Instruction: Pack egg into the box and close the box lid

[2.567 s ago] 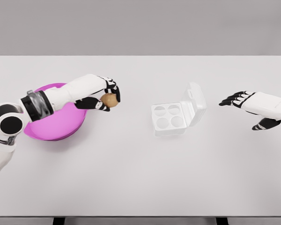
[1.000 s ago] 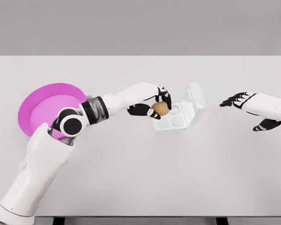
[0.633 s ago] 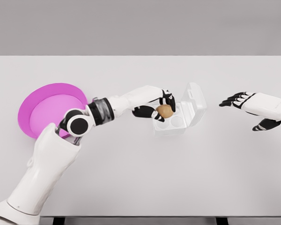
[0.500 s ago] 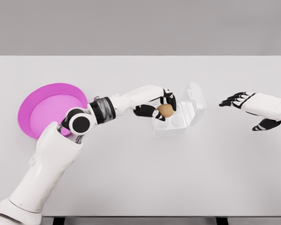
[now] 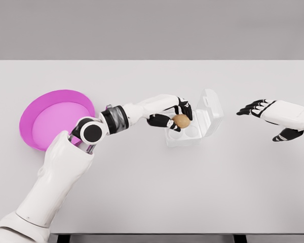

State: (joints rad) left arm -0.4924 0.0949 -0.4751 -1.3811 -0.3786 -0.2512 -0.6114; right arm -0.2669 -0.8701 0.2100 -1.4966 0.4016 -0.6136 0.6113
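A brown egg (image 5: pixel 181 120) is held in my left hand (image 5: pixel 175 116), whose fingers are curled around it. The hand hovers over the far-left cups of a white egg box (image 5: pixel 189 132) in the middle of the table. The box's clear lid (image 5: pixel 211 109) stands open, tilted up toward the right. Two near cups show and hold nothing. My right hand (image 5: pixel 263 112) hangs open above the table to the right of the box, apart from it.
A pink bowl (image 5: pixel 54 119) sits at the left of the white table (image 5: pixel 157 192), partly behind my left elbow. The table's far edge runs along the top, its near edge along the bottom.
My left hand has carried the egg rightward from beside the pink bowl to over the box, creeping a little further in the last half second. The right hand has stayed still.
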